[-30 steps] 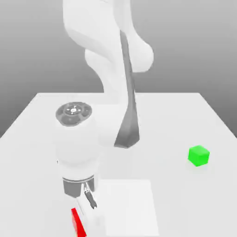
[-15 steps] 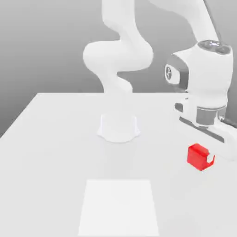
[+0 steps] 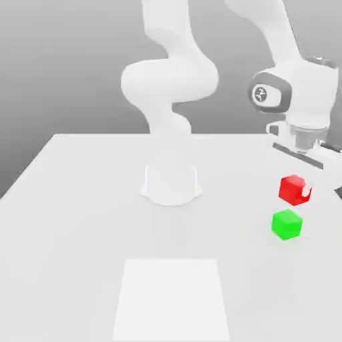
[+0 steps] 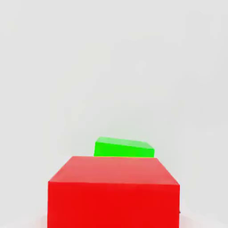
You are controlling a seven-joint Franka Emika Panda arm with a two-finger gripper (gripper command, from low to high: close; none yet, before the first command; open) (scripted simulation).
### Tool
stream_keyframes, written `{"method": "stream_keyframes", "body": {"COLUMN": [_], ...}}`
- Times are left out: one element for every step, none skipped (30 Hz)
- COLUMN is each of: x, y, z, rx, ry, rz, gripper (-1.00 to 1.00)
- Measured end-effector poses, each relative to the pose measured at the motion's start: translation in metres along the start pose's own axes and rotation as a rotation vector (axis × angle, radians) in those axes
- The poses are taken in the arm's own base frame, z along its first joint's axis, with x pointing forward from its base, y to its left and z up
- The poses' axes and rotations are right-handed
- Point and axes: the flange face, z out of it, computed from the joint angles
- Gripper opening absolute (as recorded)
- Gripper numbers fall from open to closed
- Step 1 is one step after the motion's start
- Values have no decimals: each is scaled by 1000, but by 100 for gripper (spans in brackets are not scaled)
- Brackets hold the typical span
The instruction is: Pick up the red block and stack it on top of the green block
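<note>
The red block (image 3: 292, 189) hangs in the air at the exterior view's right, held between the fingers of my gripper (image 3: 298, 192), which is shut on it. Just below it, with a small gap between them, the green block (image 3: 287, 224) rests on the white table (image 3: 80, 220). In the hand view the red block (image 4: 114, 191) is close to the camera and the green block (image 4: 124, 147) peeks out beyond its top edge. One white fingertip (image 3: 306, 194) shows at the red block's side.
The arm's round white base (image 3: 171, 184) stands at the middle of the table, toward the back. A paler square patch (image 3: 172, 299) lies on the table near the front edge.
The arm swung from the front left of the exterior view to the right with the red block, then lifted it and carried it to just above the green block.
</note>
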Motion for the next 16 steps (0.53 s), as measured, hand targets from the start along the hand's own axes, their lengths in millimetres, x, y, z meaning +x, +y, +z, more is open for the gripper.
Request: {"method": "stream_keyframes", "body": {"x": [0,0,0,0,0,0,0,0,0,1,1,2,2,2,3,3], "y": [0,0,0,0,0,0,0,0,0,-1,-1,-1,0,0,-1,-2], "z": [3,5,8,11,14,16,19,22,25,28,31,34,37,40,40,40], "rx": [1,2,2,2,2,2,1,0,0,-2,-3,-5,-7,-9,-9,-9], "ry": [0,0,0,1,1,1,2,2,2,3,3,3,3,3,2,1], "rz": [0,0,0,-1,-1,-1,-1,-1,1,3,4,5,6,7,11,12], "gripper": [-100,-100,-100,-100,-100,-100,-100,-100,-100,-100,-100,-100,-100,-100,-100,-100]}}
